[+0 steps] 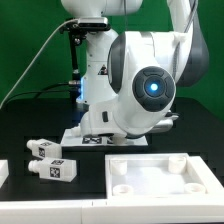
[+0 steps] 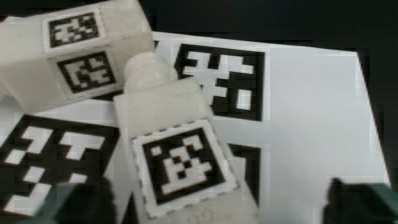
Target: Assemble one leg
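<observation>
In the wrist view a white leg (image 2: 176, 150) with a square tag on its upper face lies over the marker board (image 2: 311, 120). Its narrower end (image 2: 146, 75) points away from the camera. My gripper (image 2: 217, 205) is open. Its dark fingertips (image 2: 71, 200) stand on either side of the leg's near end, with gaps to it. A second tagged leg (image 2: 80, 50) lies just beyond the first. In the exterior view the arm's body hides the gripper. Two more legs (image 1: 47, 150) (image 1: 56, 169) lie on the black table at the exterior view's left.
The large flat white tray-like piece (image 1: 160, 176) with corner sockets lies at the front on the exterior view's right. The marker board (image 1: 88, 138) lies under the arm. A further white part (image 1: 3, 171) shows at the left edge.
</observation>
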Robot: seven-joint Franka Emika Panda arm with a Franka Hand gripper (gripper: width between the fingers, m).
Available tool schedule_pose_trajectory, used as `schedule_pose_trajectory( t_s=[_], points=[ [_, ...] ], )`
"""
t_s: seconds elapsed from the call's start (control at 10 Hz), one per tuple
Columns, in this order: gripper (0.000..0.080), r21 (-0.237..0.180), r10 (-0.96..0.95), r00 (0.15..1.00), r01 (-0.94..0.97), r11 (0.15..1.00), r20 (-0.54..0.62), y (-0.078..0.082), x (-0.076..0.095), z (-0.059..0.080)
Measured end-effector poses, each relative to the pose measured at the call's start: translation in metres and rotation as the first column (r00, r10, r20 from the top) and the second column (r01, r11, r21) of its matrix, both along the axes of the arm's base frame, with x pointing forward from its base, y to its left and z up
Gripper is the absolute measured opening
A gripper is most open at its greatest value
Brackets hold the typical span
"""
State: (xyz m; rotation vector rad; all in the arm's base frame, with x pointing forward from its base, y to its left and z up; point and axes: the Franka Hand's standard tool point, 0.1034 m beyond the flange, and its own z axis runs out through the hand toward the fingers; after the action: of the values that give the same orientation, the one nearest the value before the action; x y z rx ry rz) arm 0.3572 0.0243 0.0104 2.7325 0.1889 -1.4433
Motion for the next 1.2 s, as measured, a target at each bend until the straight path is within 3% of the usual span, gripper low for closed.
schedule_pose_trajectory(
  t_s=[0.2, 0.4, 0.8, 1.0, 1.2],
  points=[
    [0.0285, 0.0, 0.0, 1.0, 0.0, 1.0, 0.0, 0.0, 0.0, 0.0],
    [0.0285, 0.004, -0.016, 1.0, 0.016, 1.0, -0.002, 0.001, 0.006, 0.006],
    [0.0285, 0.08, -0.108, 0.992, 0.103, 0.991, 0.062, 0.031, 0.082, 0.065],
    [0.0285, 0.105, -0.096, 0.97, 0.074, 0.992, 0.225, 0.035, 0.117, 0.083],
    [0.0287, 0.108, -0.077, 0.939, 0.043, 0.993, 0.336, 0.036, 0.11, 0.078]
  ],
)
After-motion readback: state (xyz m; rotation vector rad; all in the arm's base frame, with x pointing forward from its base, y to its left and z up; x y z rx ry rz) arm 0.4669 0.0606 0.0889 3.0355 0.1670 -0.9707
